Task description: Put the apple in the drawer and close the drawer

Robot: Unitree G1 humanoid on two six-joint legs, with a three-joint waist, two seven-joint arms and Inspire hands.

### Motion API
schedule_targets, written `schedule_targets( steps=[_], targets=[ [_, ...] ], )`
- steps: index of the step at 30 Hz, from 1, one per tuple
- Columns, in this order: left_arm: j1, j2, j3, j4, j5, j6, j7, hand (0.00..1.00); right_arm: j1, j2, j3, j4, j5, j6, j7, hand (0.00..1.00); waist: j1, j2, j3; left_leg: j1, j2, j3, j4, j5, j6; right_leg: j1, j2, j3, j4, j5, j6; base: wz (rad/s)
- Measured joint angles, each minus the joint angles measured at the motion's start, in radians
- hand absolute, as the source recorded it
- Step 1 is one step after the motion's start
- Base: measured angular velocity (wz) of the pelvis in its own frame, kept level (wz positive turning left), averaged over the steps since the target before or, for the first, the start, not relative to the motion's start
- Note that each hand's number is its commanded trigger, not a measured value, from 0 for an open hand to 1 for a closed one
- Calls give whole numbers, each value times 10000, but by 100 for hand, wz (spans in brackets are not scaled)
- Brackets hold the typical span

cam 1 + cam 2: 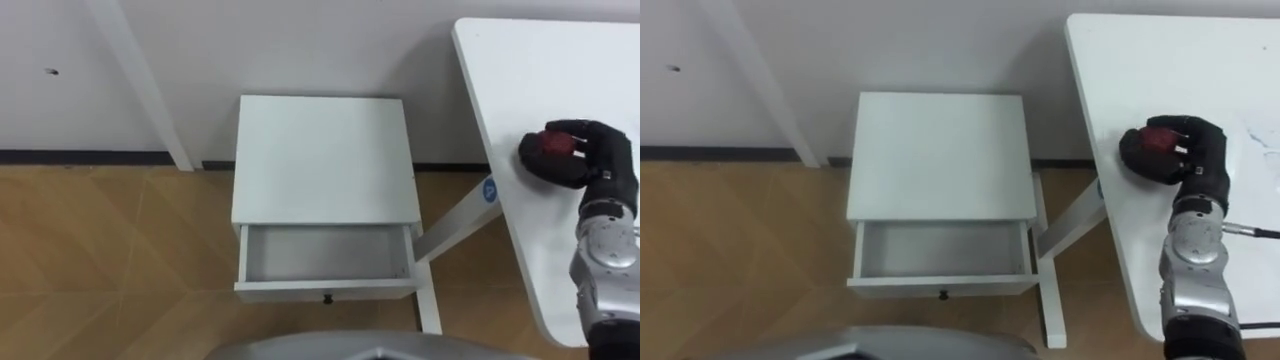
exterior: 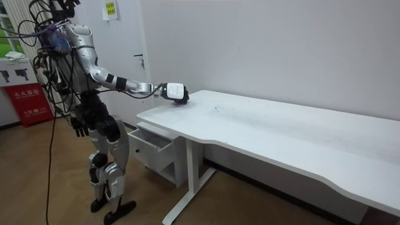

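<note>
In the left eye view the black right hand (image 1: 585,155), at the frame's right edge, is curled round a dark red apple (image 1: 553,143) at the surface of the white table (image 1: 520,70). At centre a white bedside cabinet (image 1: 325,160) stands on the wooden floor (image 1: 110,260) with its shallow drawer (image 1: 325,255) pulled open, and the table's slanted white leg (image 1: 455,228) is just beside it. In the room view the robot stands at the table's left end beside the cabinet, right arm stretched over the tabletop and left hand (image 2: 80,128) hanging by its hip; the right eye view shows the same grip, with the table's edge between apple and drawer.
</note>
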Motion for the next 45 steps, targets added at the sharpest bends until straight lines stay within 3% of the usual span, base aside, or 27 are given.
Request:
schedule_targets(
  steps=[7, 13, 17, 19, 22, 25, 37, 38, 39, 42, 43, 45],
  targets=[
    [-367, 17, -534, 39, 70, 3, -265, 0, -35, 41, 1336, -921, -892, -10, 620, 100, 122, 65, -15, 15, 4, 1, 10, 0, 0, -2, 10, 24, 9, 15, -3, -1],
    [-371, 16, -623, 33, 74, 48, -301, 0, -38, 109, 1876, -1033, -1635, 12, 549, 100, 334, 91, -13, -9, 16, -76, 22, -9, 8, 52, 16, -108, 24, 32, -10, 3],
    [-449, 7, -916, 27, 77, 206, -329, 0, -3, 215, 2881, -1011, -2005, 538, 1076, 100, 509, 181, -1, -57, 16, -164, -16, -20, 19, -3, 13, -223, 27, 41, -19, 9],
    [-543, -13, -971, 4, 92, 209, -349, 0, 33, 591, 3580, -1041, -2575, 770, 1695, 100, 616, 225, -24, -247, -9, -312, 32, -15, 25, -93, -15, -307, 24, 42, -20, 15],
    [-674, -61, -974, -55, 215, 206, -469, 0, 26, 685, 4225, -1201, -2633, 767, 2144, 100, 964, 374, -12, -397, -33, -349, 141, 16, 62, -224, -44, -334, 21, 72, -7, 6],
    [-749, -62, -977, -95, 269, 204, -455, 0, 25, 705, 4661, -1469, -2615, 767, 2429, 100, 1110, 369, -16, -416, -54, -553, 114, 17, 65, -167, -62, -527, 5, 73, -4, 21],
    [-1055, -102, -1170, 12, 270, 168, -483, 0, -67, 944, 5009, -1838, -2627, 750, 3249, 100, 1149, 407, 94, -755, -51, -600, 187, 14, 68, -349, -77, -626, -5, 80, 9, 2],
    [-1078, -107, -1197, 12, 270, 165, -496, 0, -66, 944, 5018, -1822, -2629, 754, 3297, 66, 1150, 424, 105, -764, -50, -602, 180, 11, 70, -351, -77, -630, -6, 80, 9, 0],
    [-1124, -112, -1234, 12, 269, 163, -518, 0, -67, 948, 5024, -1820, -2636, 757, 3378, 52, 1150, 431, 110, -789, -47, -603, 175, 9, 71, -370, -75, -637, -7, 80, 9, 0],
    [-1214, -123, -1251, 6, 269, 163, -549, 0, -74, 946, 5025, -1812, -2736, 757, 3565, 56, 1166, 426, 91, -923, -45, -595, 193, 12, 71, -503, -75, -655, 7, 81, 7, 0],
    [-1211, -129, -1251, 5, 268, 162, -549, 0, -74, 947, 5034, -1782, -2837, 759, 3609, 42, 1167, 432, 93, -922, -47, -585, 194, 13, 71, -502, -77, -680, 7, 81, 7, 0],
    [-1241, -128, -1261, -8, 265, 162, -549, 0, -75, 946, 5055, -1776, -2901, 760, 3626, 0, 1178, 445, 101, -931, -48, -586, 255, 13, 72, -510, -78, -697, 5, 81, 7, 0]
  ],
)
